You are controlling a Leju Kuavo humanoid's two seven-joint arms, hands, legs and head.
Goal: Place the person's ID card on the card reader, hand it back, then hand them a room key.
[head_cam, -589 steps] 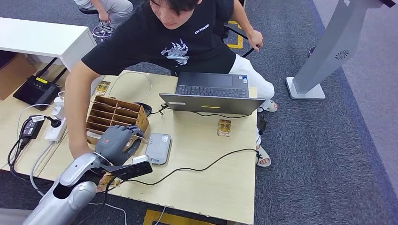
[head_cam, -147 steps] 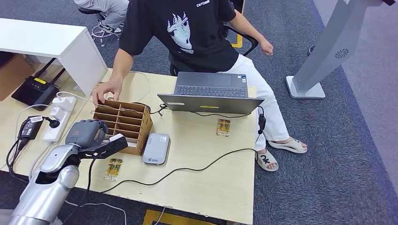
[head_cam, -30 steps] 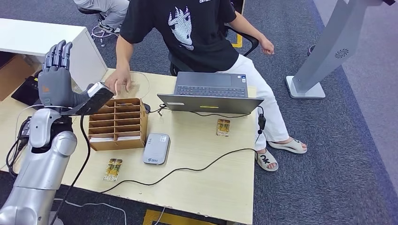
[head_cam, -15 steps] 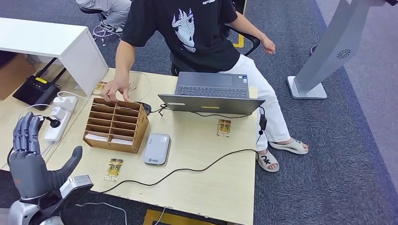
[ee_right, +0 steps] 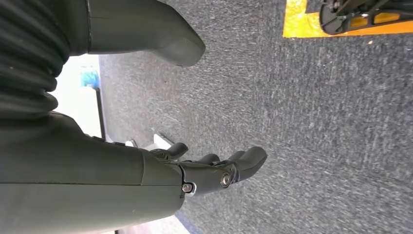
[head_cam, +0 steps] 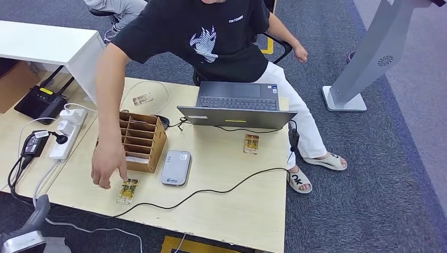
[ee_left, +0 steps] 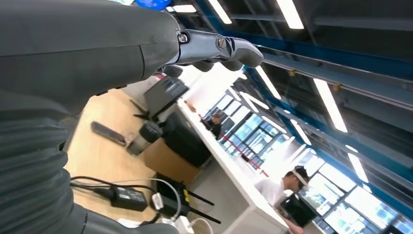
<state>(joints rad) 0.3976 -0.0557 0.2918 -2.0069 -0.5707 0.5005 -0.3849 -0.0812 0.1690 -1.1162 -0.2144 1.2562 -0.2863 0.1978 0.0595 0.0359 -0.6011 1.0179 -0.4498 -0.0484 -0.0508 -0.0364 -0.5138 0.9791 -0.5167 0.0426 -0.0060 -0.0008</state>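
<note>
- Left hand: fingers apart, holding nothing, raised beside the counter; should rise further only once the person's hand leaves the card.
- Right hand: loosely spread, empty, hanging over carpet.

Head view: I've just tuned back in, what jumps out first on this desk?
The person's hand reaching down over the near edge of the table, fingers at a gold card beside the grey card reader. Just behind stands the cardboard slot organizer, with an open laptop at the far side. The robot's left hand is off the table, holding nothing.
</note>
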